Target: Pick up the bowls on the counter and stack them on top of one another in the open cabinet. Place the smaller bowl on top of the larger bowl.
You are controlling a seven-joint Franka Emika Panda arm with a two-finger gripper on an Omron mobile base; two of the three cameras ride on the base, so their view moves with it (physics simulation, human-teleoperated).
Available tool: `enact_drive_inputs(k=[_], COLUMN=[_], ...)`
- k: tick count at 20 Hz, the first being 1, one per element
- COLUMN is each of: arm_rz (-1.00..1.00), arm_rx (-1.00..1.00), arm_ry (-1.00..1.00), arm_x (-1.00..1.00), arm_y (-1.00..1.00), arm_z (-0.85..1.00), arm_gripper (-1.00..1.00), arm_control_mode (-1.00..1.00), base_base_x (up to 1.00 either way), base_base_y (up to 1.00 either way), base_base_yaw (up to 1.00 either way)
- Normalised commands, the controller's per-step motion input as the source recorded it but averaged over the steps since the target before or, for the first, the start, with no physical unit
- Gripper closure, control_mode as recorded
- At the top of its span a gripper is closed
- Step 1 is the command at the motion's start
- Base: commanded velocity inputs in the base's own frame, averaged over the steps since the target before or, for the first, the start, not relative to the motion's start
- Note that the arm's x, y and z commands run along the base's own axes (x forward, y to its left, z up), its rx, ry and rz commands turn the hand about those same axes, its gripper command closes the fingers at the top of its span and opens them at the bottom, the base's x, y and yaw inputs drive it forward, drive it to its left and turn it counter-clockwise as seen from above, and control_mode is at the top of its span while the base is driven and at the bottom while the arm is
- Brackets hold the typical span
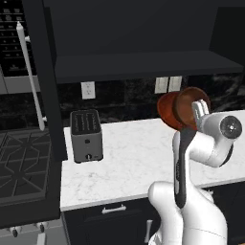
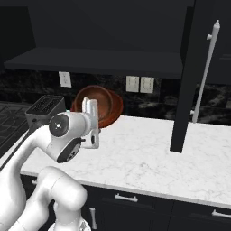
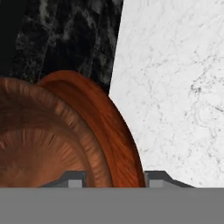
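- Risk, as I judge it: the two bowls are nested together, so moving one by its rim could drag or tip the other.
- End effector (image 3: 113, 177): its fingers (image 3: 74, 179) straddle the rims of both bowls together; whether they grip, I cannot tell.
- The cabinet shelf (image 1: 143, 64) overhead holds no bowl yet.
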Motion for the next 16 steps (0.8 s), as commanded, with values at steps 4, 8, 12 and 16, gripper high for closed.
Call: enact_drive_inputs(k=[4,8,12,16], arm_rz=[0.00,0.01,0.00,0.00], arm_rx=[0.14,0.04,0.01,0.00], arm_ry=[-0.15,-0.16,-0.01,0.00], arm_x=[-0.76,-0.63,-0.16,0.00], arm_y=[0.00,0.00,0.00,0.00], arm_z=[0.88,0.98,0.86,0.83], arm_gripper=[1.00,1.00,1.00,1.00], arm_control_mode=[-1.00,-1.00,-1.00,-1.00], base_base_x=[0.00,0.00,0.00,0.00], base_base_y=[0.00,0.00,0.00,0.00], base_base_yaw=[0.00,0.00,0.00,0.00])
